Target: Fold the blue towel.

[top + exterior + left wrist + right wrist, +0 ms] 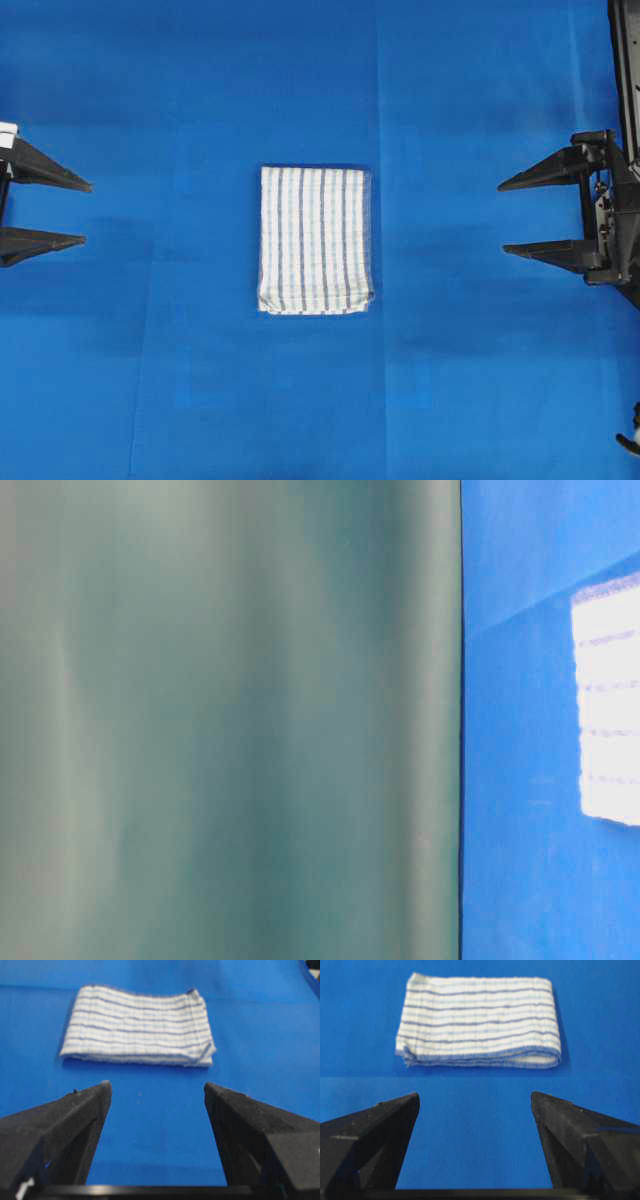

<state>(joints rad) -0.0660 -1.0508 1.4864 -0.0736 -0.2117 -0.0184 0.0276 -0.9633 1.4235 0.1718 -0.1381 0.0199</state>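
Blue covering (180, 350) spreads flat under everything, faint crease lines showing in the overhead view.

Left gripper (85, 212) at the left edge of the overhead view: two black tapered fingers (50, 175) spread wide, tips pointing toward the middle, nothing between them. In its own wrist view the left gripper (157, 1092) shows only bare covering in the gap.

Blue towel (315, 240) lies folded into a compact rectangle about midway between the two sets of fingertips, well apart from both. Layers stacked; white weave with thin dark and pale blue stripes. Long axis runs top to bottom in the overhead view, crosswise to the line from one gripper to the other, and the stripes run along that axis. Bottom end looks rounded and slightly bulged; top end straight. From the left wrist the towel (137, 1027) sits ahead of the fingertips, broadside on, one long edge facing them. From the right wrist the towel (480, 1020) is likewise ahead and broadside, stacked hemmed edges facing the fingers.

Right gripper (500, 218) at the right edge: fingers (545, 168) parted wide, tips pointing toward the towel, holding nothing. Wrist view of the right gripper (475, 1095) confirms an empty gap.

Table-level view: a blurred grey-green surface (230, 720) fills most of it; a washed-out piece of the towel (608, 705) shows at far right.
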